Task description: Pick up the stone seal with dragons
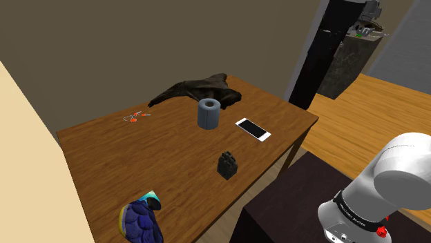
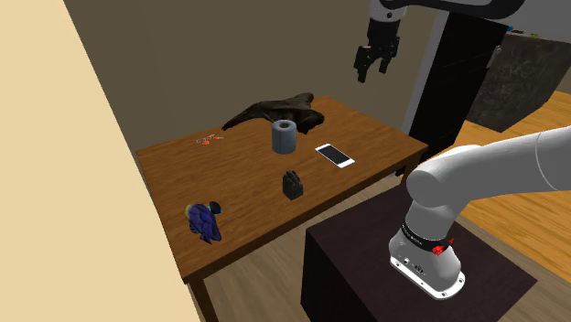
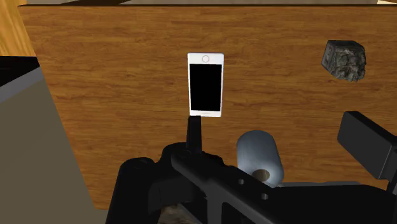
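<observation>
Seal [image 1: 226, 164] – small dark block near phone [image 1: 253, 129]; likely heavy, rigid, bumpy – pinch opposite sides. Gripper [image 2: 372, 69] high over phone, jaws apart.

A wooden tabletop [image 1: 138, 159] of warm brown grain takes the middle of the shoulder view, carried on plain wooden legs [image 2: 203, 302]. Behind it, from 10 to 12 o'clock, stands a flat olive-brown wall [image 1: 138, 41]. A pale cream panel [image 1: 24, 179] cuts in at 8 o'clock (whether wall or furniture cannot be told). At 3 o'clock lies a lighter, orange plank floor [image 1: 373, 110]. At 1 o'clock rises a tall black column [image 1: 321, 55], a mottled grey block [image 1: 349, 65] just beside it, a grey-blue wall [image 1: 407, 41] behind. The light is dim and even
</observation>
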Motion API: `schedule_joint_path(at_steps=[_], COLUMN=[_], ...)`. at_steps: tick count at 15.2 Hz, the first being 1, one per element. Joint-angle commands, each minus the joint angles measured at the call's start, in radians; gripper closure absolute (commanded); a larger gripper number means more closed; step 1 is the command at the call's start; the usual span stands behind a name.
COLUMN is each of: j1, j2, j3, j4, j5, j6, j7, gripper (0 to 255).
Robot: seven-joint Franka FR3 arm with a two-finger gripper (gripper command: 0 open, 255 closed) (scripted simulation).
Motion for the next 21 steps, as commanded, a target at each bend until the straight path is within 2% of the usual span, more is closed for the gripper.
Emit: schedule_joint_path(at_steps=[1,11,21], j1=[0.000,0.036,0.040], j2=[0.000,0.028,0.237], j3=[0.000,0.183,0.402], j4=[0.000,-0.234,-0.331], j5=[0.000,0.071,0.097], j6=[0.000,0.258,0.550], j7=[0.000,0.218,0.464], gripper=[0,0,0])
